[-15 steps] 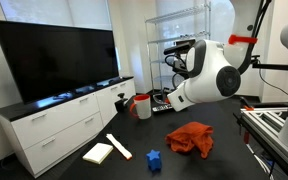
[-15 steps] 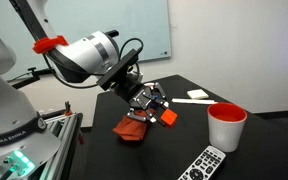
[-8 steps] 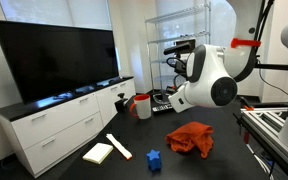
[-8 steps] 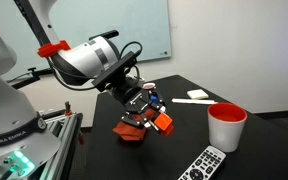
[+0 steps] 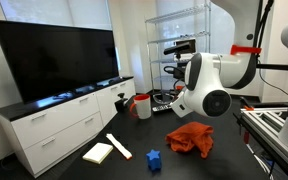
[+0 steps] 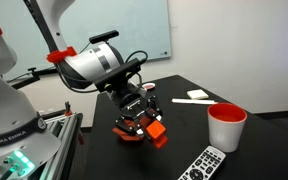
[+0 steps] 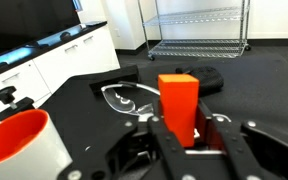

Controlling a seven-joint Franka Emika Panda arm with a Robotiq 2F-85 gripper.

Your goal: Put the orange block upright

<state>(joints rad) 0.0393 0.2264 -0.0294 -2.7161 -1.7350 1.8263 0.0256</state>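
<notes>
My jaws are pinching the orange block (image 7: 178, 105) by one end; in the wrist view it rises out from between them, long side up the frame. In an exterior view the orange block (image 6: 156, 131) sits low over the dark worktop (image 6: 189, 140), tilted, just beside the crumpled red cloth (image 6: 127, 133). I cannot tell whether its lower end touches the worktop.

The white cup (image 6: 226, 125) stands upright well apart from me, and the remote (image 6: 204, 165) lies in front of it near the worktop's edge. In the wrist view the cup (image 7: 19, 150) fills the lower left corner.

In the exterior view that shows the television (image 5: 54, 60), my own arm hides the block; the cloth (image 5: 191, 137), a small blue block (image 5: 153, 158) and a flat white piece (image 5: 98, 153) lie on the worktop there.
</notes>
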